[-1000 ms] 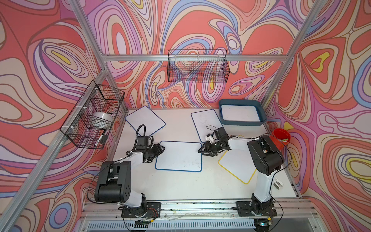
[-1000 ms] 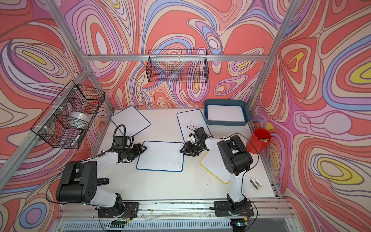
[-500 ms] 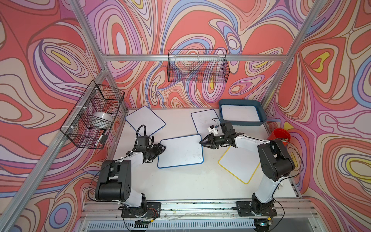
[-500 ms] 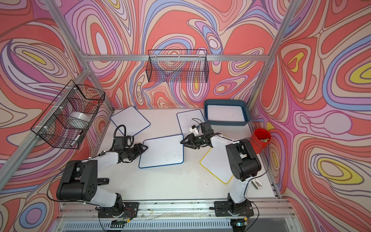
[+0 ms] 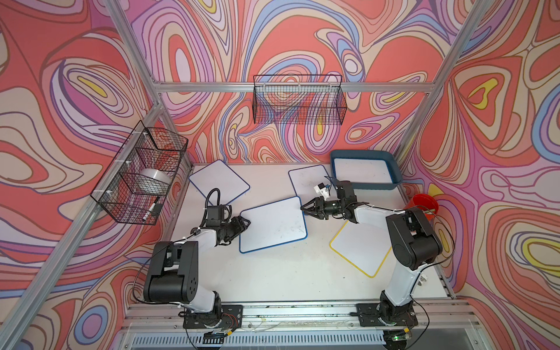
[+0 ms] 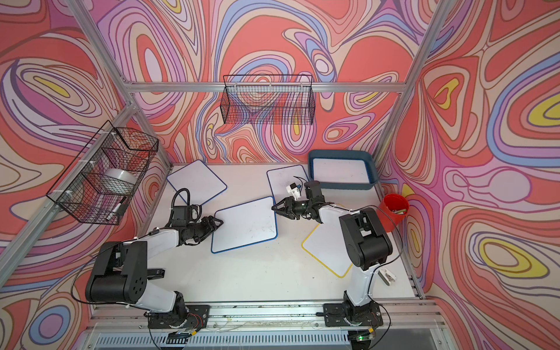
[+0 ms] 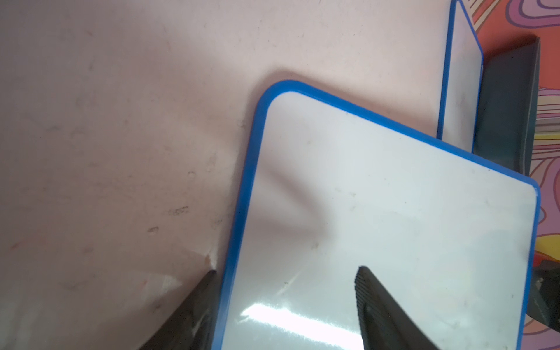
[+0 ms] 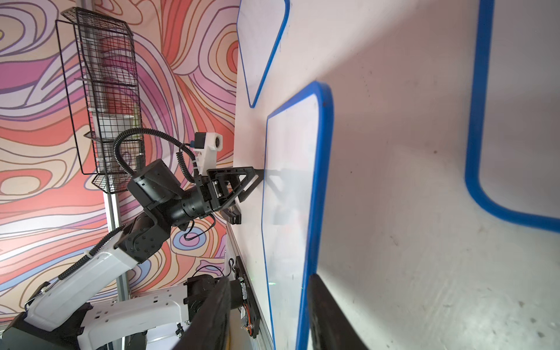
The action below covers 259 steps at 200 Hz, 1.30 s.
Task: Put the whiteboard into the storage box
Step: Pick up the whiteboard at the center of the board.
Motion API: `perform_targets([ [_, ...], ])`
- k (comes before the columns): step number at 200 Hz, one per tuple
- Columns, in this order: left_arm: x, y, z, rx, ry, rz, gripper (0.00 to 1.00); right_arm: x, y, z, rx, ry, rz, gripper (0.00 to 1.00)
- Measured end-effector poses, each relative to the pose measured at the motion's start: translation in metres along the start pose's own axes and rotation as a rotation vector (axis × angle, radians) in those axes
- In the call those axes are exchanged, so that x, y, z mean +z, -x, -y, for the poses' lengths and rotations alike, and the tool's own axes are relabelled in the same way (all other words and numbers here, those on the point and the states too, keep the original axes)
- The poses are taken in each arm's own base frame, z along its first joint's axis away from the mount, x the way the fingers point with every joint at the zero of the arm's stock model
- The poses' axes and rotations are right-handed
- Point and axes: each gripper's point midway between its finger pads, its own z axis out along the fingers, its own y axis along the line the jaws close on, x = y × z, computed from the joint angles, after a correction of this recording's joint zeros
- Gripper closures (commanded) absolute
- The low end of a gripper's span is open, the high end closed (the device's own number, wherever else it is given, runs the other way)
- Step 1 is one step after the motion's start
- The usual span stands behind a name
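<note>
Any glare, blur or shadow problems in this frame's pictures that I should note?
Left wrist view: a bright glare streak lies on the whiteboard near the left gripper's fingers, soft grey shadows cross it, and the table looks pinkish. Right wrist view: the right gripper's fingers are dark and out of focus. Both top views: sharp and evenly lit.

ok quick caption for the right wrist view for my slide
Right gripper straddling one edge of the blue-framed whiteboard, left gripper at the opposite edge.
</note>
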Motion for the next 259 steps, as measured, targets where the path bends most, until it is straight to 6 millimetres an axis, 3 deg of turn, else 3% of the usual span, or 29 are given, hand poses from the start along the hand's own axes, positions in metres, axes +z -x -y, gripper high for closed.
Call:
perform_targets([
  [73, 0.002, 0.002, 0.005, -0.024, -0.038, 0.011, 0.34, 0.001, 0.025, -0.017, -0.048, 0.082, 0.093, 0.57],
  [164, 0.003, -0.004, 0.008, -0.028, -0.065, -0.013, 0.34, 0.008, 0.058, 0.029, 0.177, 0.129, 0.334, 0.57],
  [223, 0.004, -0.012, 0.014, -0.039, -0.112, -0.062, 0.34, 0.005, 0.075, 0.005, 0.172, 0.230, 0.448, 0.57],
  [259, 0.004, -0.015, 0.016, -0.047, -0.122, -0.074, 0.33, 0.005, 0.080, 0.012, 0.210, 0.257, 0.489, 0.57],
])
